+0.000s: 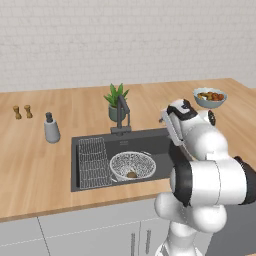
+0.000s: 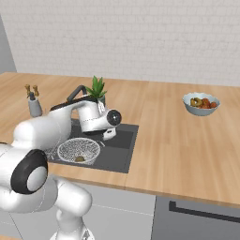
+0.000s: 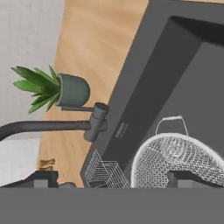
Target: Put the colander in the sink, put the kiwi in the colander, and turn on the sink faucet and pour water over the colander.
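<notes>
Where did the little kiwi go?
The kiwi sits inside the colander in the sink, right of the wire rack in the left base view.

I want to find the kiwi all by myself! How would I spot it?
Look at the big dark grey rectangular sink sunk into the wooden counter. Inside it sits a round white mesh colander, beside a flat wire rack. The small brown oval kiwi lies inside that colander, the only brown thing in the sink.
</notes>
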You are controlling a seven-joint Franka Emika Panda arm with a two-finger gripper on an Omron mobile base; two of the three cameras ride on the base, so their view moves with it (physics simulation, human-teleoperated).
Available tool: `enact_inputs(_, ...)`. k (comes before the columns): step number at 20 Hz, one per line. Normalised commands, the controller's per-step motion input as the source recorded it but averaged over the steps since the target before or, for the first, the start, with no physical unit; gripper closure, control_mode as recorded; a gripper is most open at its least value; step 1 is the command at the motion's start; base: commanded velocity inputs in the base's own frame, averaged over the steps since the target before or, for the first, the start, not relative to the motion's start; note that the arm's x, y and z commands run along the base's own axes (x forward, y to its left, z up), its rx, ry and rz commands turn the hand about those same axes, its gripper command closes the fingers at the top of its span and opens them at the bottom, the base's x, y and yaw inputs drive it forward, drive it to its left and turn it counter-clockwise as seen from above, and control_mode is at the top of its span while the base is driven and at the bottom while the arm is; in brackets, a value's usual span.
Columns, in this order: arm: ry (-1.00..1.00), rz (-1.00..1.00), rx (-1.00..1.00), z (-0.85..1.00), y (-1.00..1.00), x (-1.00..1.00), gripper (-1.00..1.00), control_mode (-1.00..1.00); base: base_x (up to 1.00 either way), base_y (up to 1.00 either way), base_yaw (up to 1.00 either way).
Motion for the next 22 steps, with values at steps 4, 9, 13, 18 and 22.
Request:
enact_inputs(4,0.16,0.06,0.22,1.0,-0.25,0.08,-1.0,-1.0,0.0,0.0,0.0)
enact_inputs(9,0.03,0.21,0.04,0.74,0.0,-0.45,-1.0,-1.0,0.0,0.0,0.0)
enact_inputs(13,-0.25,0.31,-0.19,0.12,0.0,-0.35,-1.0,-1.0,0.0,0.0,0.0)
enact_inputs(18,-0.6,0.36,-0.32,-0.32,0.01,-0.07,-1.0,-1.0,0.0,0.0,0.0)
enact_inputs(22,-0.75,0.2,-0.34,-0.76,0.31,0.0,-1.0,-1.0,0.0,0.0,0.0)
